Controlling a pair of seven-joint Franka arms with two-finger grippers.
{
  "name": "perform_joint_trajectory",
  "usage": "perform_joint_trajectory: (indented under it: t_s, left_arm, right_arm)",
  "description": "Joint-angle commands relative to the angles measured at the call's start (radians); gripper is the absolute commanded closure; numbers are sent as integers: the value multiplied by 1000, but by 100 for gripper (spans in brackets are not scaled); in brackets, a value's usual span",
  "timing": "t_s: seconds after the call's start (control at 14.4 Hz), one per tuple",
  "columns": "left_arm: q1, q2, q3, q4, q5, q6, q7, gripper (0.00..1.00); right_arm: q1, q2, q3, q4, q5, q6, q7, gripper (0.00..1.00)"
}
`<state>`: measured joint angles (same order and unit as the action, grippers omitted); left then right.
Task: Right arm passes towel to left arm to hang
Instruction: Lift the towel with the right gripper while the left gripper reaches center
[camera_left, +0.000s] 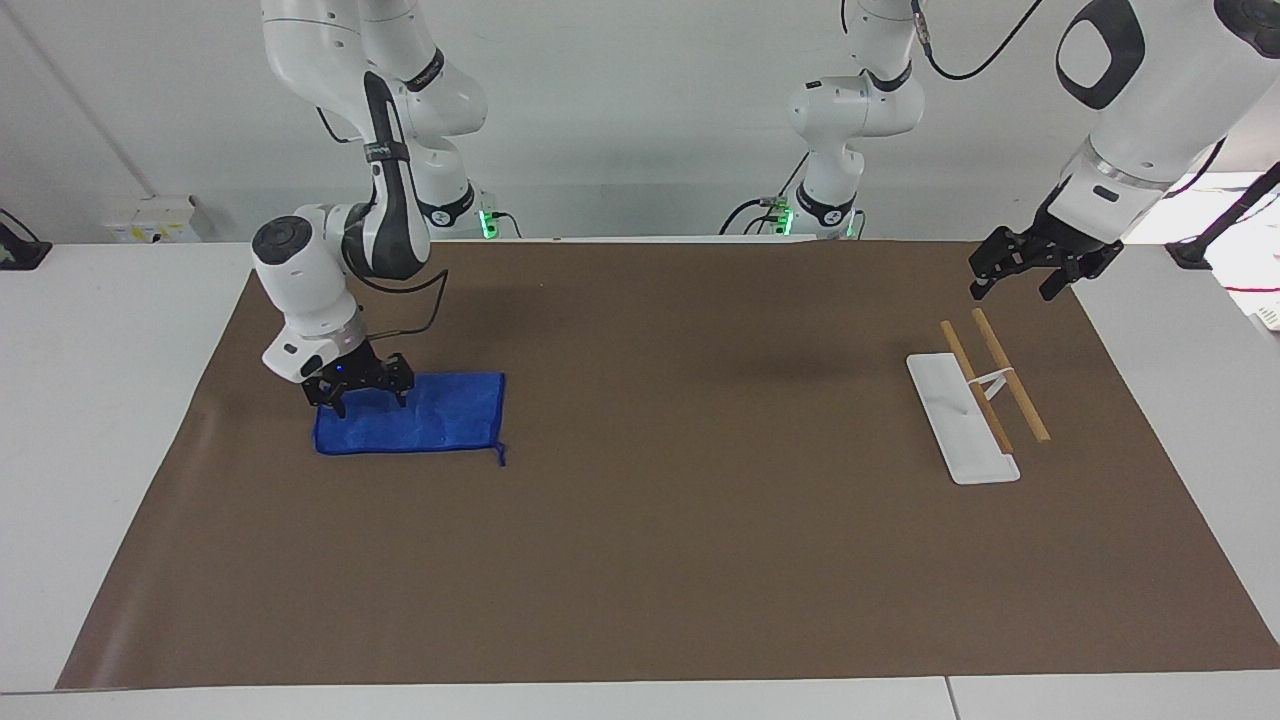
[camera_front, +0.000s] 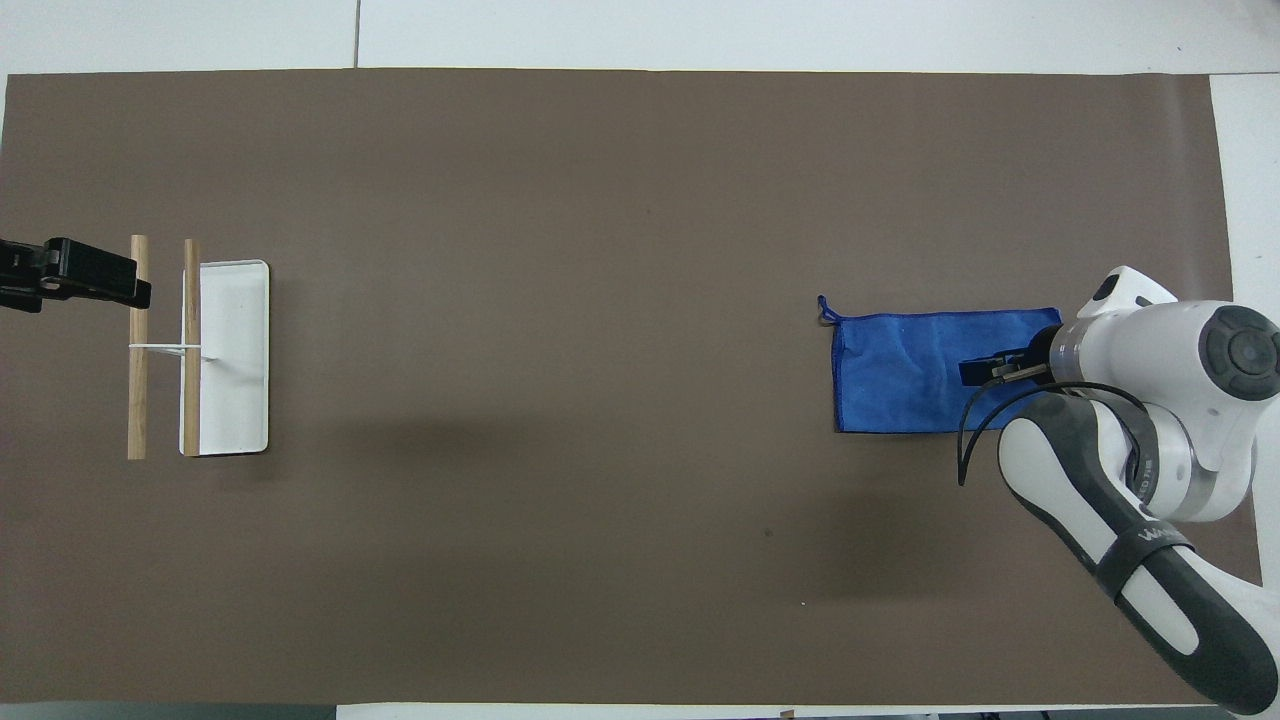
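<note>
Towel (camera_left: 420, 428) flat on mat; right gripper (camera_left: 362, 392), fingers spread, sits low on towel's end at 9 o'clock in facing view. Left gripper (camera_left: 1030, 272) spread, waiting over rack (camera_left: 985, 385).

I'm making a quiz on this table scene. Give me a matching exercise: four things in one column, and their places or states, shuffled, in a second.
Things:
1. towel
2. right hand
3. left hand
4. rack

Places or states:
A. open, up over the mat's edge, near the rack
B. open, down at the towel's end
C. lying flat on the mat at the right arm's end
D. white base with two wooden bars, at the left arm's end

Pairs: 1-C, 2-B, 3-A, 4-D
</note>
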<state>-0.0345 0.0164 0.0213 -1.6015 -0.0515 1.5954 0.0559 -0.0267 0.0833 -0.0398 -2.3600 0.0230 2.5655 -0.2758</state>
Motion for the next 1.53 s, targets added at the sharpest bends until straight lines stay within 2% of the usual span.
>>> perform_joint_trajectory:
  t_s: [0.0, 0.14, 0.28, 0.35, 0.42, 0.56, 0.62, 0.69, 0.97, 1.32, 1.46]
  left_arm:
    - [-5, -23, 2, -28, 22, 15, -21, 0]
    - [-4, -23, 2, -28, 22, 15, -21, 0]
    - [-4, -23, 2, -28, 22, 15, -21, 0]
    - [-4, -23, 2, -28, 22, 15, -22, 0]
    - [-4, -23, 2, -28, 22, 15, -21, 0]
    - [-4, -23, 2, -28, 22, 15, -21, 0]
    - [-4, -23, 2, -28, 22, 15, -21, 0]
    - [-4, -23, 2, -28, 22, 15, -21, 0]
    - [-2, -24, 2, -29, 22, 20, -19, 0]
    - [-2, -24, 2, -31, 22, 21, -19, 0]
    - [-2, -24, 2, -31, 22, 21, -19, 0]
  right_arm:
    - [-13, -8, 8, -21, 20, 30, -31, 0]
    - [-16, -1, 8, -21, 24, 27, -28, 0]
    - [-19, 53, 8, -19, 46, 36, -14, 0]
    - [-18, 64, 8, -15, 49, 38, -13, 4]
    - [-16, 64, 8, -7, 49, 38, -20, 18]
    - [-15, 65, 8, 10, 49, 27, -25, 59]
    - [-9, 59, 9, 11, 49, 19, -23, 75]
    - [-7, 53, 9, 24, 49, -2, -20, 99]
    - [-4, 47, 12, 63, 49, -66, -11, 100]
    - [53, 46, 15, 313, 49, -408, 133, 100]
    - [88, 46, 17, 404, 49, -488, 240, 100]
